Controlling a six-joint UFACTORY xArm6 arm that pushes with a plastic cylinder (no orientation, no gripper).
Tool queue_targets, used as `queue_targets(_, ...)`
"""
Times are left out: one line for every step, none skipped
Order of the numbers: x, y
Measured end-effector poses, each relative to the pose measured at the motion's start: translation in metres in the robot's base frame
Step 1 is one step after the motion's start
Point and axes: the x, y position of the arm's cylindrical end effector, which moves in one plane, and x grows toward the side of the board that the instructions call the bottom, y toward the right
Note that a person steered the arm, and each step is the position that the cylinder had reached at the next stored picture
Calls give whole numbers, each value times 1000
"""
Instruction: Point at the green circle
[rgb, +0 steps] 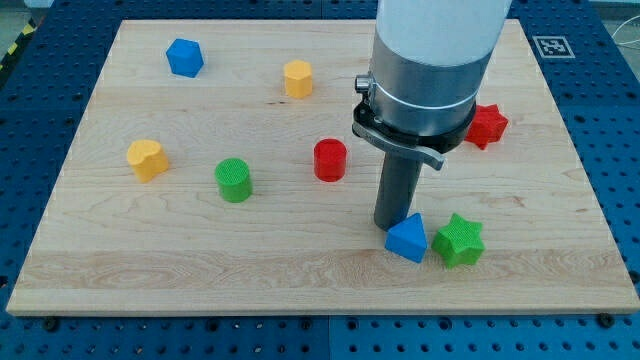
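Observation:
The green circle (233, 180) is a short green cylinder standing left of the board's middle. My tip (391, 225) rests on the board toward the view's lower right, touching or nearly touching the blue triangle (407, 239) just to its right. The green circle lies well to the tip's left, with the red cylinder (330, 159) between them and a little higher. The arm's wide grey and white body (425, 70) rises above the tip and hides part of the board behind it.
A green star (460, 240) sits right of the blue triangle. A red star (486, 126) is partly hidden by the arm. A yellow heart (147, 159), a blue cube (185, 57) and a yellow hexagon (297, 78) lie further left. The wooden board (150, 270) rests on a blue perforated table.

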Motion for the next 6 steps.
queue_targets(0,0)
queue_targets(-12,-10)
queue_targets(-30,-47)
queue_targets(-35,-74)
queue_targets(-42,-93)
queue_targets(-53,-110)
